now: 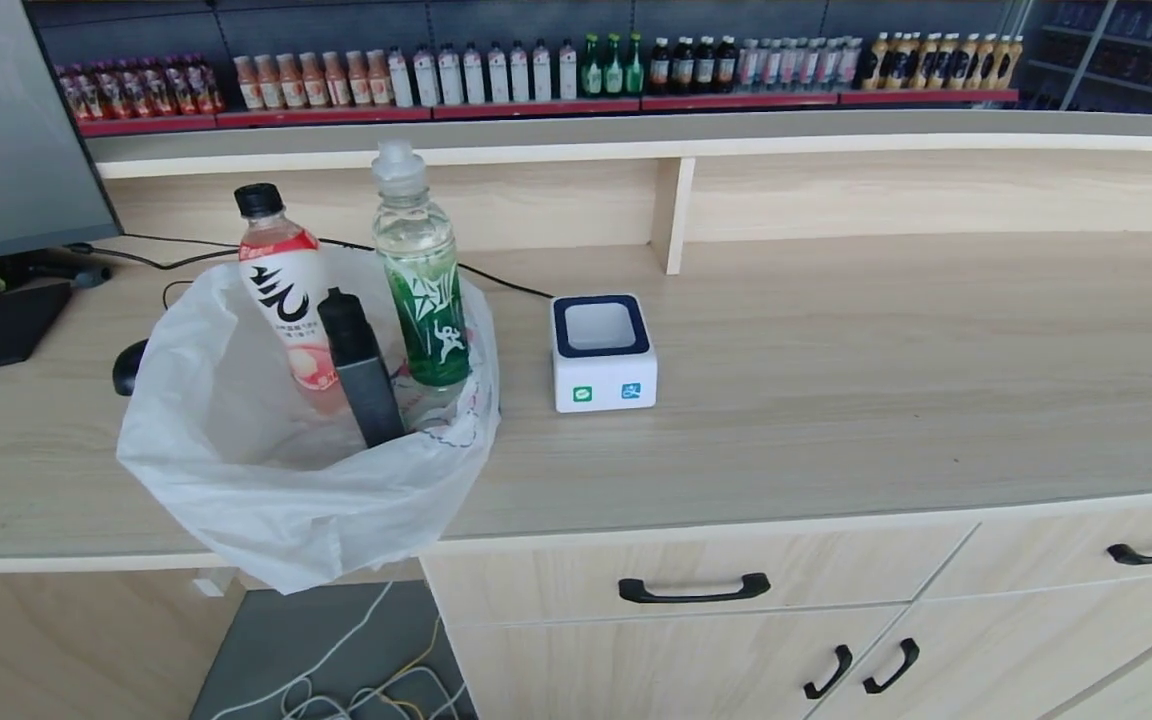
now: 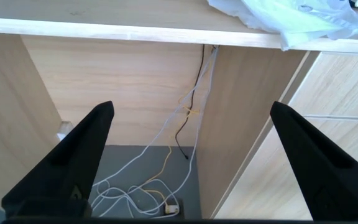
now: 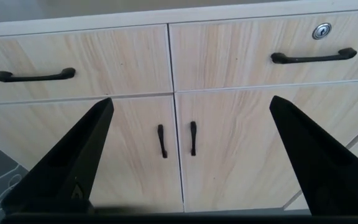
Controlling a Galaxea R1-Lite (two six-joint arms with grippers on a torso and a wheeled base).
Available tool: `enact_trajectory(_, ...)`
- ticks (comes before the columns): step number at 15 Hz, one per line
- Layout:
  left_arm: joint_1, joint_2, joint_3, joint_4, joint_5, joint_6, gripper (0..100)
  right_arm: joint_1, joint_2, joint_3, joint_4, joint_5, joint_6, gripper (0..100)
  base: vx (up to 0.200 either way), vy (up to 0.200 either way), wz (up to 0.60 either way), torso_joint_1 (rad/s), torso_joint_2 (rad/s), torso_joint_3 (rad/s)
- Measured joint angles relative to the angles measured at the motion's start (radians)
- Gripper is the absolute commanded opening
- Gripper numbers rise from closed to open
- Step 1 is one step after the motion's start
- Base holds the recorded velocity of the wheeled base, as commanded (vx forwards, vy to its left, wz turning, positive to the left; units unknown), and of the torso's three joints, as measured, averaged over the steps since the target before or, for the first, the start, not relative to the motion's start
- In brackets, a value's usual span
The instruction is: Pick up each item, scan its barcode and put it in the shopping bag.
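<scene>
Bag (image 2: 303,22) well apart fr. L fingers (image 2: 67,168)

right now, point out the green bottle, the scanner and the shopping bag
green bottle (image 1: 428,315): head view, on its green label
scanner (image 1: 604,372): head view, on its white front
shopping bag (image 1: 266,490): head view, on its front wall

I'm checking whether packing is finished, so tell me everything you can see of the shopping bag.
The shopping bag is thin, translucent white plastic, crumpled, with its mouth wide open. It sits at the front edge of the wooden counter, and part of it sags over that edge. Inside stand a black-capped bottle with a red and white label and a green-labelled bottle, both upright. A dark item stands between them.
</scene>
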Motion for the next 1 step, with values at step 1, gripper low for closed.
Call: enact_trajectory(1,0.001,0.000,0.000,0.000,0.000,0.000,100,-0.001,0.000,0.000,0.000,0.000,0.001,100,0.000,0.000,0.00,0.000,0.00,0.000)
